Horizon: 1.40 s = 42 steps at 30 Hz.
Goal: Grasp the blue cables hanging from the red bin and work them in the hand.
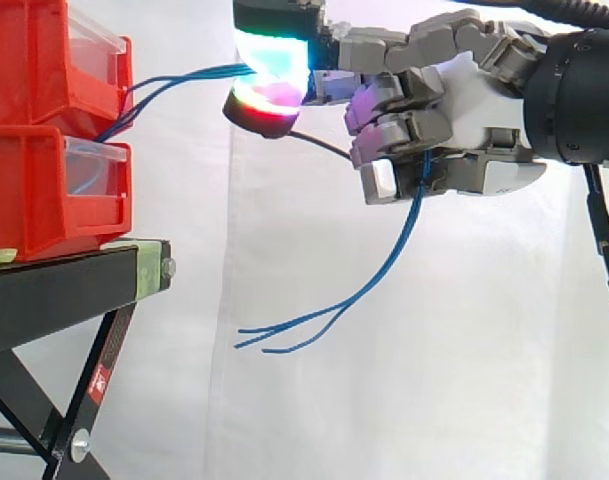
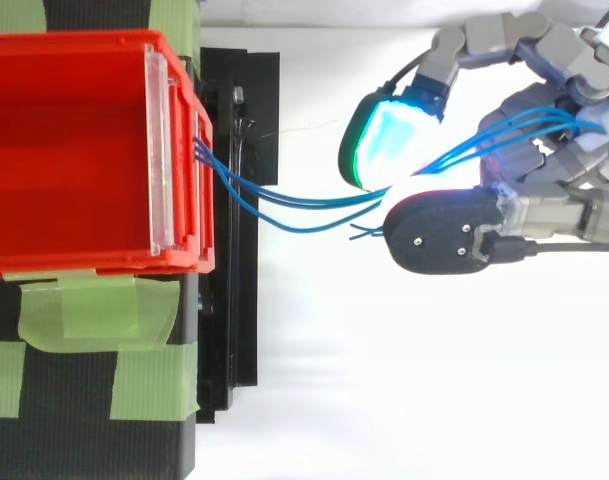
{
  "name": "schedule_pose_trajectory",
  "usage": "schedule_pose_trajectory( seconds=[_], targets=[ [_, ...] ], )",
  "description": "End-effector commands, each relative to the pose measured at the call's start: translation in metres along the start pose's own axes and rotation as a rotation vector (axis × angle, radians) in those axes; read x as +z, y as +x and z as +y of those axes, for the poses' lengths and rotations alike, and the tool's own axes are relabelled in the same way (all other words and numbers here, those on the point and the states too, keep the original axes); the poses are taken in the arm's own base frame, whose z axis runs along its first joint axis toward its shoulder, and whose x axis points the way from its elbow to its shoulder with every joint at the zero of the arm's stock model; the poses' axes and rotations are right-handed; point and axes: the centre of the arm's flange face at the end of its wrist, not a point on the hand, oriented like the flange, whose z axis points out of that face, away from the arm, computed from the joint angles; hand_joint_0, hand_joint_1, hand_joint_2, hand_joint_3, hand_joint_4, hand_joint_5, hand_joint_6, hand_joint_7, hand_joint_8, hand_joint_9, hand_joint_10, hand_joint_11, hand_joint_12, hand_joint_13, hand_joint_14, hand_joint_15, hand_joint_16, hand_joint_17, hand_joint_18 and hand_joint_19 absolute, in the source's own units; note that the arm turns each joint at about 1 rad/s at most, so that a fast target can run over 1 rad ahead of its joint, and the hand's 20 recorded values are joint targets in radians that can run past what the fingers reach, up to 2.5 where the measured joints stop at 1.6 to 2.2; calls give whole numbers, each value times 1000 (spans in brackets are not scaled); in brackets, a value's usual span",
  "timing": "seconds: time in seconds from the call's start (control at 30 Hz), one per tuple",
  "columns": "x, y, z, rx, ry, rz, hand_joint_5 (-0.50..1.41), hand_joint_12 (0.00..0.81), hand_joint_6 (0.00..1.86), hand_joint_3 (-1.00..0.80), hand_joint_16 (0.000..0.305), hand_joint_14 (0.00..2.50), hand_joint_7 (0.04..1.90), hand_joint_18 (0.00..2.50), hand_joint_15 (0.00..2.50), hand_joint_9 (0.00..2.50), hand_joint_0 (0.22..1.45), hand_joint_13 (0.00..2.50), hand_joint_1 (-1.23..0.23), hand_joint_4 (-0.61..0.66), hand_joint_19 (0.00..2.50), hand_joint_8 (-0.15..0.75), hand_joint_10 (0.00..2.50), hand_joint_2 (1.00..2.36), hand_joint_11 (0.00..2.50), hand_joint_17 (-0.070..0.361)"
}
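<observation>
White curtain [image 1: 434,400] behind level blue cables [image 2: 294,203]

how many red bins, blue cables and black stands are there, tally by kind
red plastic bins: 2
thin blue cables: 3
black metal stand: 1
total: 6

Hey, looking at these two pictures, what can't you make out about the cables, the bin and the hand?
Side view: where the blue cables start inside the lower red bin, hidden by its front wall.
Both views: the cable stretch inside the hand, covered by its curled fingers and glowing pads.
Top view: the strand count there, since strands overlap.
Side view: the black stand's legs, cut off by the bottom edge.
</observation>
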Motion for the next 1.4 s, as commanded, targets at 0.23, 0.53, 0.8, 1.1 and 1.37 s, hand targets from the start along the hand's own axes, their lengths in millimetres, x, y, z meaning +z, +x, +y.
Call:
schedule_pose_trajectory(
  seconds=[0.23, 0.53, 0.8, 1.1, 1.37],
  targets=[
    [-1, 1, 0, 12, 2, -2, -145, 706, 1086, 185, 210, 2500, 967, 2500, 2148, 1706, 954, 2097, -689, 249, 766, 580, 2500, 1016, 2500, 158],
    [0, 2, 2, 13, -1, -2, -176, 706, 1034, 10, 210, 2500, 991, 2500, 2148, 1706, 955, 2097, -728, 218, 766, 580, 2500, 1010, 2500, 158],
    [3, 0, 3, -1, 1, -2, -185, 706, 1015, 317, 210, 2500, 973, 2500, 2148, 1706, 1005, 2097, -692, 212, 766, 580, 2500, 1062, 2500, 158],
    [4, 1, 4, -46, -11, 16, -212, 706, 895, 218, 210, 2500, 976, 2500, 2148, 1706, 803, 2097, -639, 220, 766, 580, 2500, 1742, 2500, 158],
    [4, 2, 4, -52, -9, 20, -181, 706, 844, 385, 210, 2500, 1002, 2500, 2148, 1706, 935, 2097, -669, 178, 766, 580, 2500, 1511, 2500, 158]
  ],
)
